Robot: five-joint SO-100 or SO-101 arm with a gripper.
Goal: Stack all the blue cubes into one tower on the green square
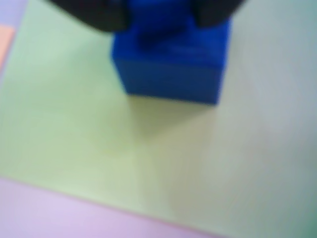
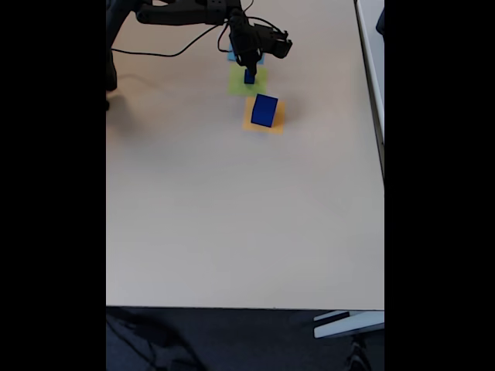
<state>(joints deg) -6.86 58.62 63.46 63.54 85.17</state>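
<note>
Beige table; on the green square, jaws clamp a blue cube.

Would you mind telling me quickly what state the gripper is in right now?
Gripper: closed on a small blue cube that sits on or just above a larger blue cube on the green square.
</note>
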